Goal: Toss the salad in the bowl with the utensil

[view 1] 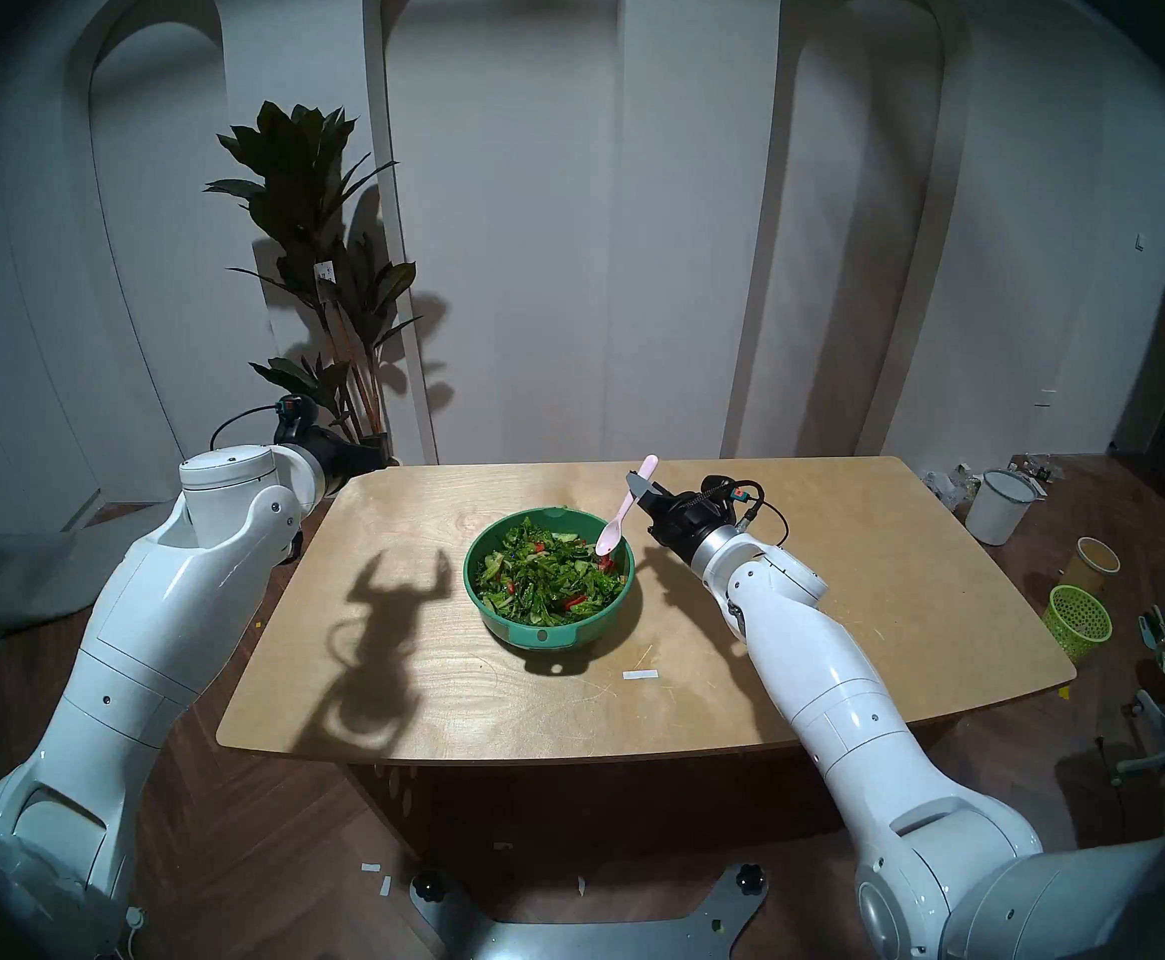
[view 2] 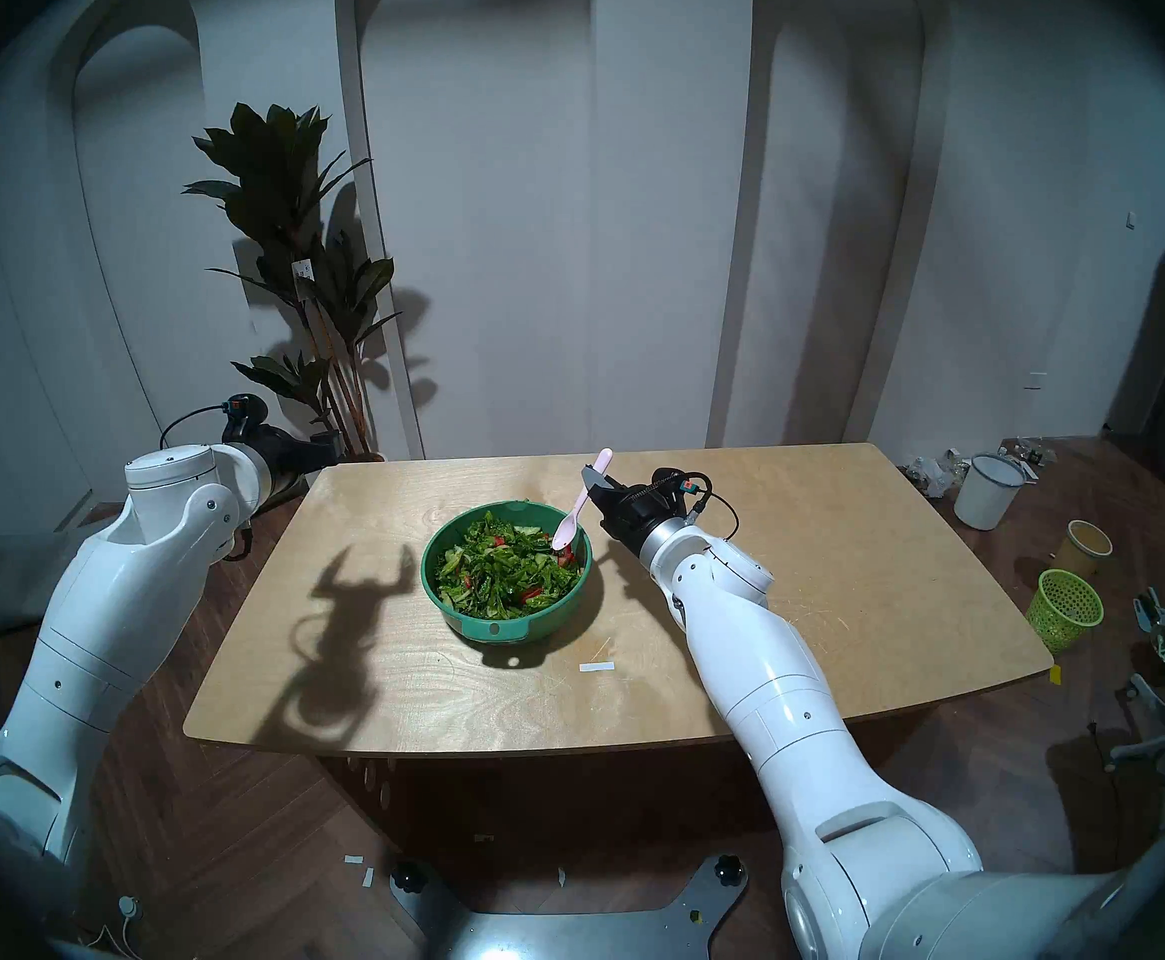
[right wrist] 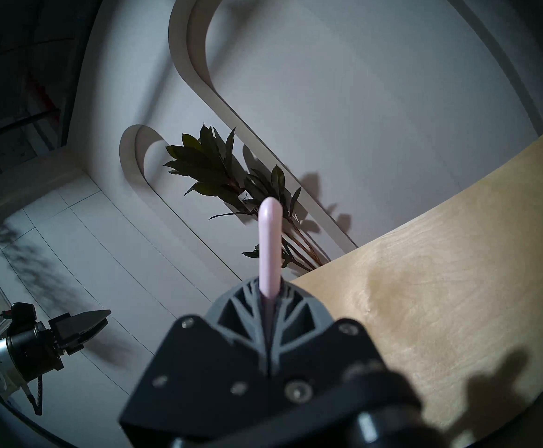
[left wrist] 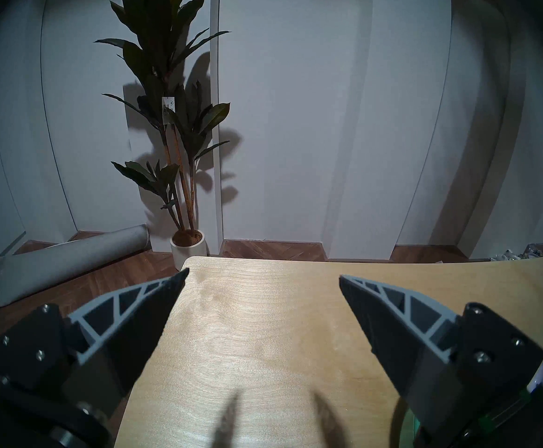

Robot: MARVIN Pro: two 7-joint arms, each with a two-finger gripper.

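the right gripper (view 1: 637, 489) is clamped on the spoon (view 1: 624, 519) partway up its handle, scoop at the salad (view 1: 543, 572) by the bowl (view 1: 546, 631) rim. a hard sweep there could flick leaves onto the table (view 1: 843, 591) or shove the unheld bowl; the left gripper (left wrist: 263, 276) hangs wide, well apart.

Dim, bluish light; hard shadows on table (view 1: 843, 591); dark fisheye rims.
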